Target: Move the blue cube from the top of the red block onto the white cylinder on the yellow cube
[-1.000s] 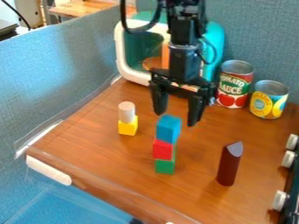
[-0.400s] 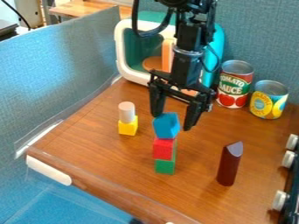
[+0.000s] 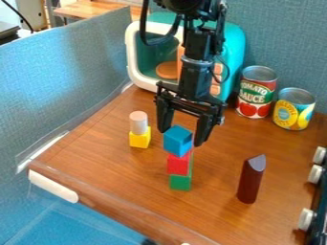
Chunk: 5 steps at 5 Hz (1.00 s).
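I see blue block (image 3: 178, 140), red block (image 3: 178, 164) and green block (image 3: 180, 182) at centre; yellow block (image 3: 140, 139) at left.

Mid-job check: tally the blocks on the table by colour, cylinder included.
Blue block: 1
Red block: 1
Green block: 1, plus a green strip behind the red, possibly another
Yellow block: 1
Dark red block: 1
Pale cylinder: 1
Total: 6, or 7 if the strip is separate

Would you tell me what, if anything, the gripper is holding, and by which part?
Nothing, it seems: the gripper hangs open around the top of the blue cube, which sits on the red cube.
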Motion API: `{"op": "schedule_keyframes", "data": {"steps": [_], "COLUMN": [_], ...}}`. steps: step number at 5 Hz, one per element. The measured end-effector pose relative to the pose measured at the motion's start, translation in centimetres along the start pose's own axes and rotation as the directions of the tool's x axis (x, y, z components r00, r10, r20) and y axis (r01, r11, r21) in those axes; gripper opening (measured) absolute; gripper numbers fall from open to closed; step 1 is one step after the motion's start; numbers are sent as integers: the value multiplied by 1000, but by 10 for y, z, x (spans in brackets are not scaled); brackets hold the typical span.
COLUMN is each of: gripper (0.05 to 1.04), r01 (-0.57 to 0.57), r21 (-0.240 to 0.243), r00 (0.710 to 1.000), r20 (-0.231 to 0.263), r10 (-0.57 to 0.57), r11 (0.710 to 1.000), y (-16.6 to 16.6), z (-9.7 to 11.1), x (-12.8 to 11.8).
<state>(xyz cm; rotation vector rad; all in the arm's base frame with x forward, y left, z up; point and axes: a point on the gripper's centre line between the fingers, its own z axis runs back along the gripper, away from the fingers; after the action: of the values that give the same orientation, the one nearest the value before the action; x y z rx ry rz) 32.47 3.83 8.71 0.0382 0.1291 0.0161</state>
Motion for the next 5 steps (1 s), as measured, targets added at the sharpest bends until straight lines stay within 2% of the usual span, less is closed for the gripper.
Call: {"op": "schedule_keyframes", "data": {"steps": [1,2,3,4,5], "gripper": [963,688,559,559,559], "r01": [-1,13,14,22,2], "r21": [2,-3,-11,-15,-60], "r00": [1000,1000,1000,1000,999], "r20": [0,5,13,15,37], "r10": [1,-13,-14,-21,1], "r11": [1000,1000,1000,1000,998], "y": [0,0,-2,-2,3], "z": [0,0,0,0,3], "x": [0,1,2,2,3]}}
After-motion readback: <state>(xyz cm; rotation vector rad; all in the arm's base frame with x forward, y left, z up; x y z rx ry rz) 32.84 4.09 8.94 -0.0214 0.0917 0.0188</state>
